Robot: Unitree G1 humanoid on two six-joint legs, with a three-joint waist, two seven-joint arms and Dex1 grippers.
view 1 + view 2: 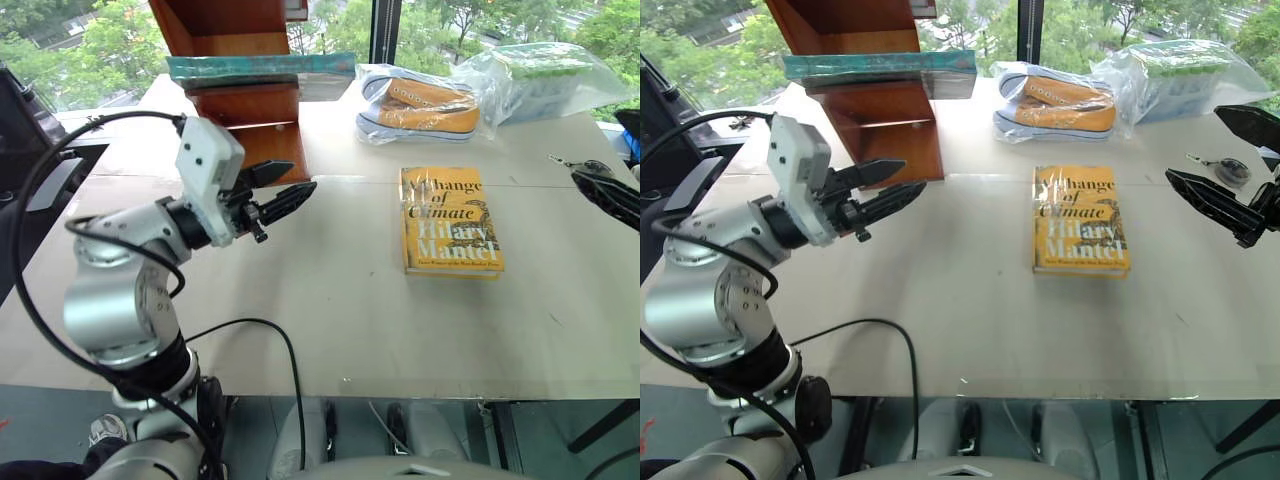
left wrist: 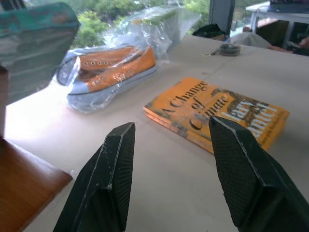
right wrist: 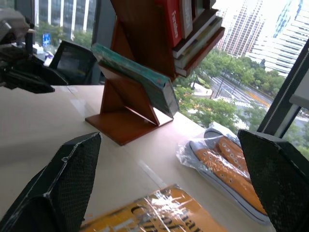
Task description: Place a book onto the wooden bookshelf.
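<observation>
The teal-green book (image 1: 260, 68) in glossy wrap lies flat on a low shelf of the reddish-brown wooden bookshelf (image 1: 250, 115), its end sticking out to the right. It also shows in the right wrist view, where the book (image 3: 140, 77) rests tilted on the bookshelf (image 3: 128, 108). My left gripper (image 1: 295, 182) hovers over the table just in front of the shelf's base. It points right, open and empty, below the book. My right gripper (image 1: 1193, 145) hangs open and empty at the far right, well away from the shelf.
A yellow "Mantel" book (image 1: 450, 220) lies flat mid-table. Behind it sit orange shoes in a clear bag (image 1: 420, 105) and a bag with a green-lidded item (image 1: 545, 75). Higher shelves hold other books (image 3: 188, 24). A small metal item (image 1: 1230, 168) lies by the right gripper.
</observation>
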